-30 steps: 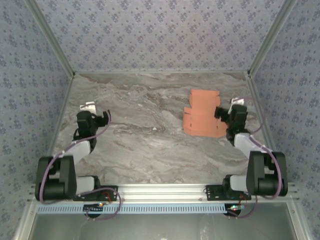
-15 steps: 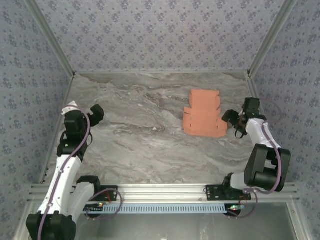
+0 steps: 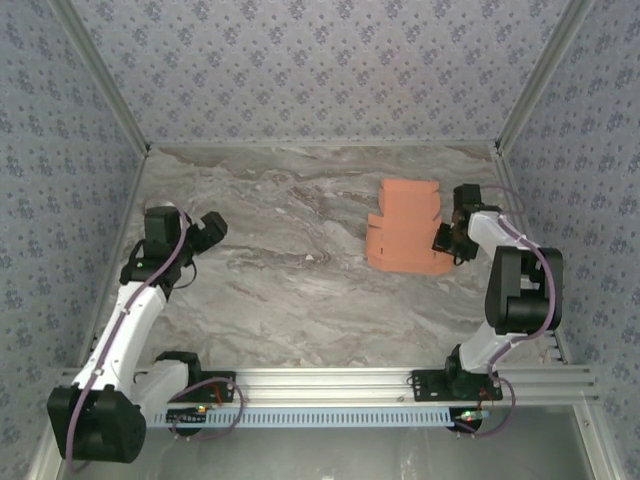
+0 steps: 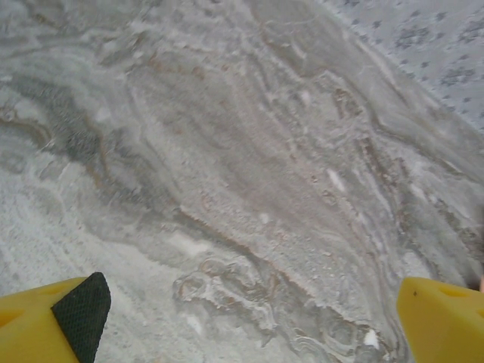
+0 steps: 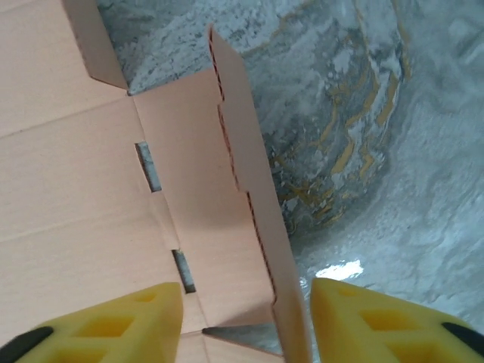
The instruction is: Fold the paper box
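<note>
The paper box (image 5: 91,174) runs off the right wrist view's left and top edges; the right pincer (image 5: 246,314) is cropped at the bottom — whether it touches the raised flap (image 5: 253,204) is unclear. From above it covers the box's right edge.

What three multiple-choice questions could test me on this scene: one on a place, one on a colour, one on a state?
1. Where does the paper box lie on the table?
A) far left
B) right side, by the right tool
C) centre, at the near edge

2. What colour is the paper box?
A) blue
B) green
C) salmon-orange

3. How does the left tool stand?
A) open
B) shut on the paper box
C) shut on a cloth

Answers:
1. B: in the top view it sits right beside that tool.
2. C: its cardboard shows that colour from above and from the right wrist.
3. A: its yellow fingers stand far apart over marble.
</note>
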